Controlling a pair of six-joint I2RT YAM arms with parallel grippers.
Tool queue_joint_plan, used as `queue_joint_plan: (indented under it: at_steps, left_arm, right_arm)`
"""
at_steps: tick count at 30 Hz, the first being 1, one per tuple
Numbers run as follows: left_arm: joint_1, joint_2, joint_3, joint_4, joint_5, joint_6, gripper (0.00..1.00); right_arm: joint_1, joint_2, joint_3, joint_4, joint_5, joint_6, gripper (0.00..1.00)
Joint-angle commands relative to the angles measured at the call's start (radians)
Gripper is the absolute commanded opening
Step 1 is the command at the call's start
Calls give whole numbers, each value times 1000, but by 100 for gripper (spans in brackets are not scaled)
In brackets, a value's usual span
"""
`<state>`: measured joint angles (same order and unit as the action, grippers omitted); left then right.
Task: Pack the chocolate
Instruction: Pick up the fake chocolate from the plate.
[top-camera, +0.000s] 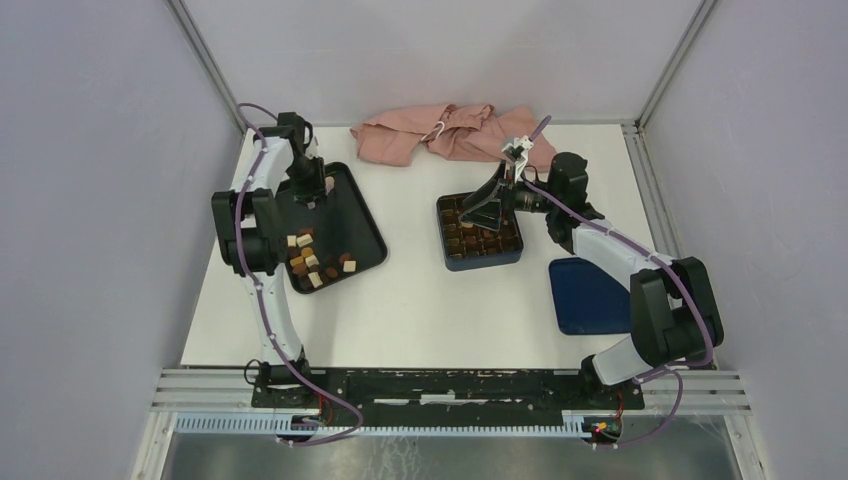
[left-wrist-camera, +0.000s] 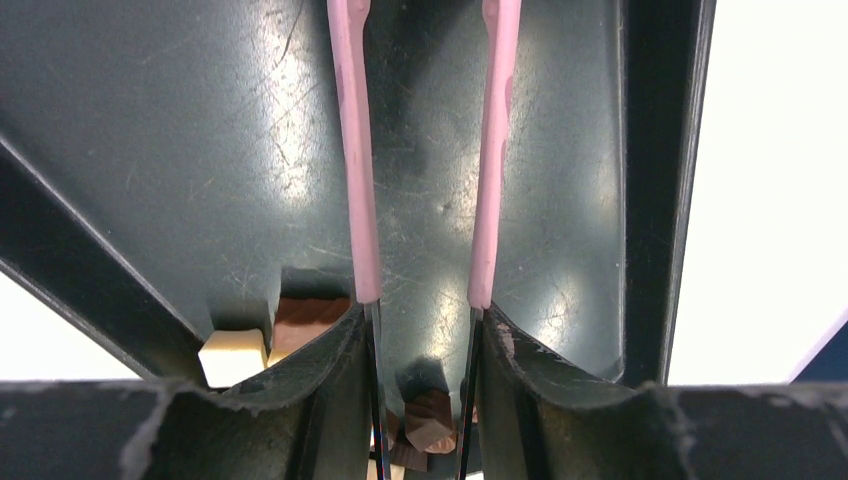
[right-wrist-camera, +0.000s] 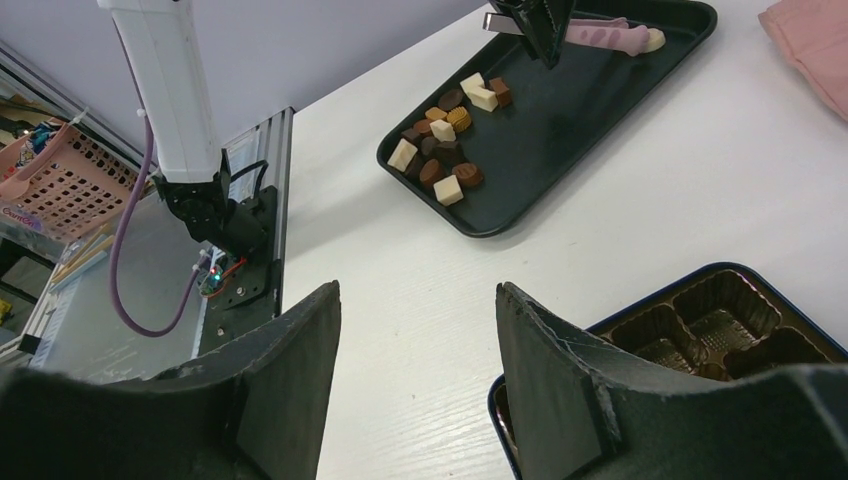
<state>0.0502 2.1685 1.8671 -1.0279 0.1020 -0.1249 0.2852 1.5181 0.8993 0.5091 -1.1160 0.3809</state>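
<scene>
The chocolate (top-camera: 315, 265) is a heap of dark, light brown and cream pieces at the near end of a black tray (top-camera: 355, 205); it also shows in the right wrist view (right-wrist-camera: 445, 150). My left gripper (top-camera: 313, 188) hangs over the tray's far end, shut on pink-tipped tongs (left-wrist-camera: 355, 150) whose arms stand apart. A few pieces (left-wrist-camera: 232, 358) show behind its fingers. One cream piece (right-wrist-camera: 655, 40) lies by the tong tips. My right gripper (right-wrist-camera: 418, 295) is open and empty over the left edge of the dark blue box (top-camera: 480, 232), whose brown insert holds several pieces.
The box's dark blue lid (top-camera: 588, 295) lies flat at the right, beside the right arm. A pink cloth (top-camera: 440, 135) is bunched along the table's far edge. Grey walls close in the table on three sides.
</scene>
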Motion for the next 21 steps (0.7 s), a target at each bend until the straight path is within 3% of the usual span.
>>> queue_joint_plan:
  at_steps: [1,21]
  left_arm:
    - [-1,32,63,-12,-4,80,43]
    - [-24,102,146,-52,-22,73,40]
  right_arm:
    - [-4,0,14,48,0,7,64]
    - [-3,12,11,75,-8,34,64]
